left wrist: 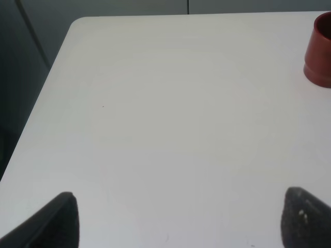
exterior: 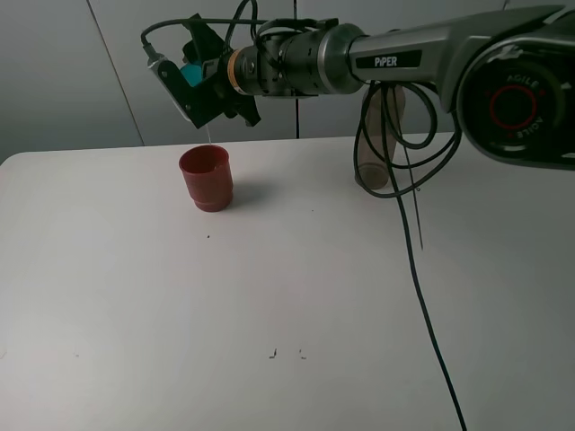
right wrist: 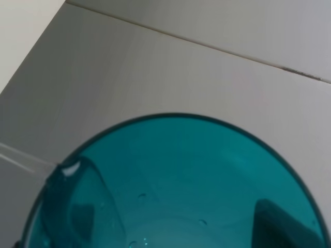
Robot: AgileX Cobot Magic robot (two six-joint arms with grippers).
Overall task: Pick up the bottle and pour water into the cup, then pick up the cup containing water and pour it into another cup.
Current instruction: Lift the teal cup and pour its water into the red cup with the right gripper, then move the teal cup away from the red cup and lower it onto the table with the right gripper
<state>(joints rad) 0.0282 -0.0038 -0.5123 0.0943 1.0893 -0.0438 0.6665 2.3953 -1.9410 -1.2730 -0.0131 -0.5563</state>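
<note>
In the upper left of the exterior high frame, the teal cup (exterior: 191, 72) is clamped in the right gripper (exterior: 199, 79), raised well above the tabletop (exterior: 269, 296) and tipped over on its side; only a small patch of its teal wall shows between the black jaws. The right wrist view looks into its mouth (right wrist: 176, 186), where droplets cling to the inner wall. Below it and slightly to the right, the red-brown cup (exterior: 207, 179) stands upright on the tabletop, mouth open upward. Further right, the bottle (exterior: 378, 135) stands behind the right arm and its hanging cables, partly hidden. The left gripper (left wrist: 178, 219) appears only in its own wrist view, jaws spread wide and empty above bare tabletop, with the red-brown cup (left wrist: 319, 51) at the right edge.
</note>
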